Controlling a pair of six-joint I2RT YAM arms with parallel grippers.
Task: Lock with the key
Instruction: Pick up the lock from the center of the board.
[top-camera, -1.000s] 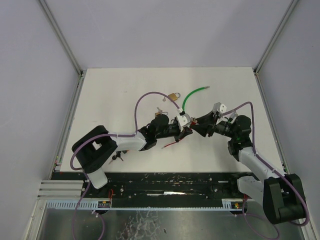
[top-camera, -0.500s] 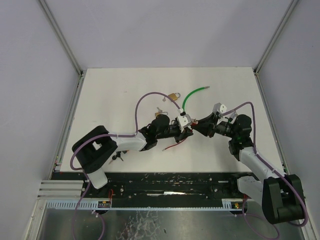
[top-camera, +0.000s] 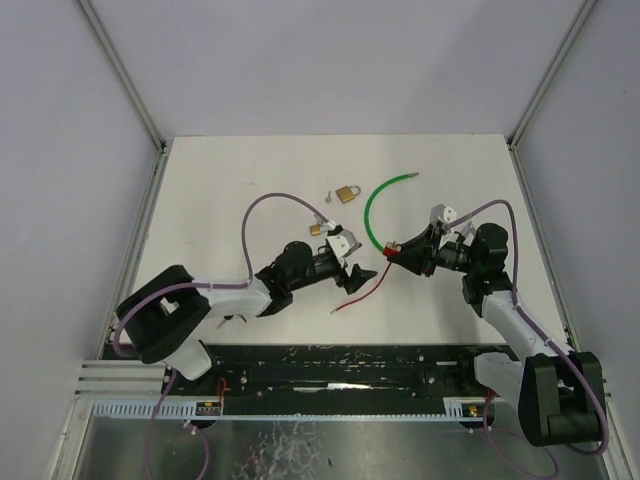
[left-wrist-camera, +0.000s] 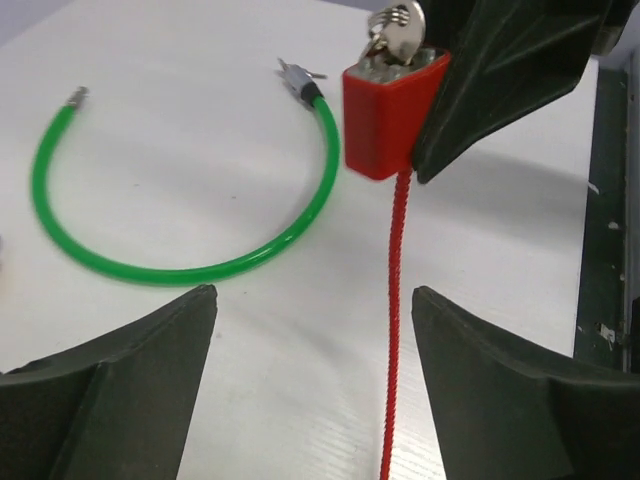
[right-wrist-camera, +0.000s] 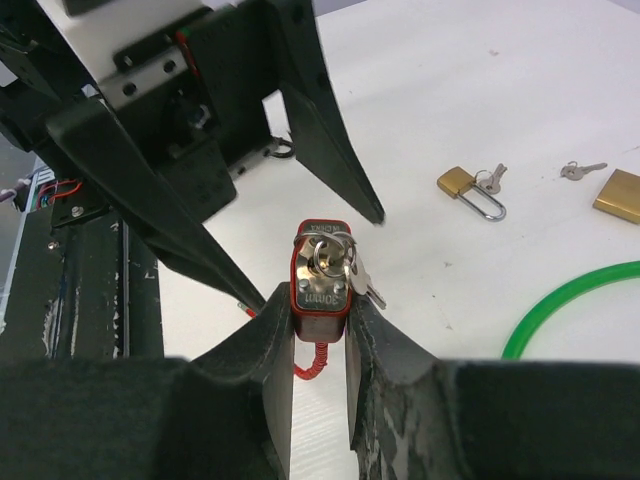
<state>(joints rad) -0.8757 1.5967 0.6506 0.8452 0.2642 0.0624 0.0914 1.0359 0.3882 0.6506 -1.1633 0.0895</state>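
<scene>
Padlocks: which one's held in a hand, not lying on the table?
The red padlock with the red cable, clamped in the right hand, key in it. Both brass padlocks lie on the table.

The left arm (top-camera: 225, 292) and right arm (top-camera: 515, 325) share the same build: white shells over the links, black joints and a bulky black base (top-camera: 160, 320). A thin purple cable (top-camera: 262, 202) loops along the left arm, and a second one (top-camera: 497, 204) along the right. Just behind each gripper sits a small white block (top-camera: 343, 243). The left gripper (top-camera: 362, 275) has broad, matte black, wedge-shaped fingers (left-wrist-camera: 110, 390); the right gripper (top-camera: 395, 250) has fingers (right-wrist-camera: 250, 370) of the same black plastic.
</scene>
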